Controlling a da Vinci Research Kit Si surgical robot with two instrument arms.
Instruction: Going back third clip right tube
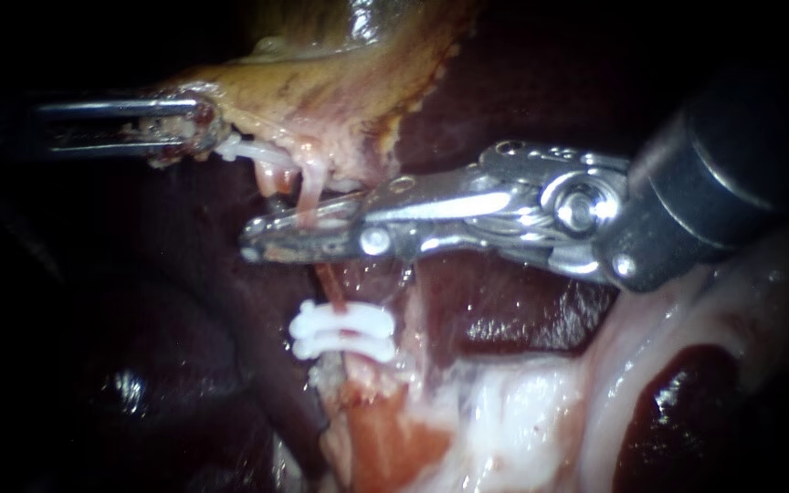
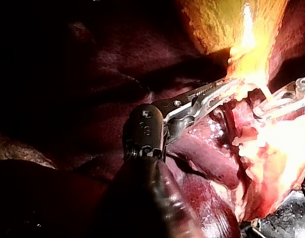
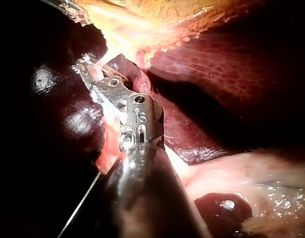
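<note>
Right instrument (image 1: 250, 242) at tube (image 1: 331, 285), 2 clips (image 1: 341, 330) visible only from endoscope

The right instrument (image 1: 267, 239) is polished metal, smeared dull at the tip, with a matt black shaft behind. The left instrument (image 1: 184, 128) is shiny metal too. The clips (image 1: 341, 330) look like smooth white plastic. The liver (image 1: 139, 383) is wet and glossy, and the gallbladder (image 1: 321, 91) is slick with a pebbled edge.
</note>
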